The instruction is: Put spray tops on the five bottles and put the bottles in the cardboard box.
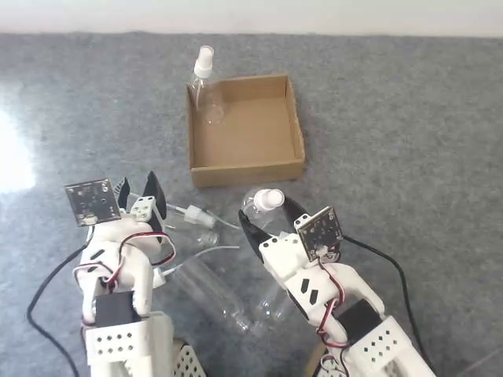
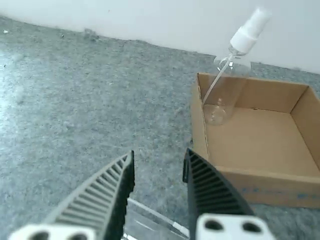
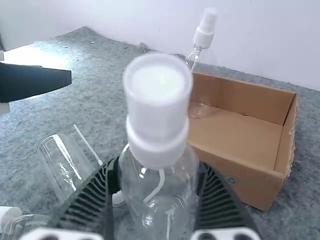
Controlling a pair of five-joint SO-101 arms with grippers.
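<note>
- The box (image 1: 247,171) sits beyond the arms, one bottle (image 1: 206,94) in its far left corner.
- A second bottle (image 1: 263,206) stands before it, in the right gripper (image 1: 267,216).

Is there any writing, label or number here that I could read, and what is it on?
Nothing can be read.
cardboard box: faint blue print on its outer wall, too blurred to read.
circuit board on each arm: marks too small to read.
held bottle: no label.
</note>
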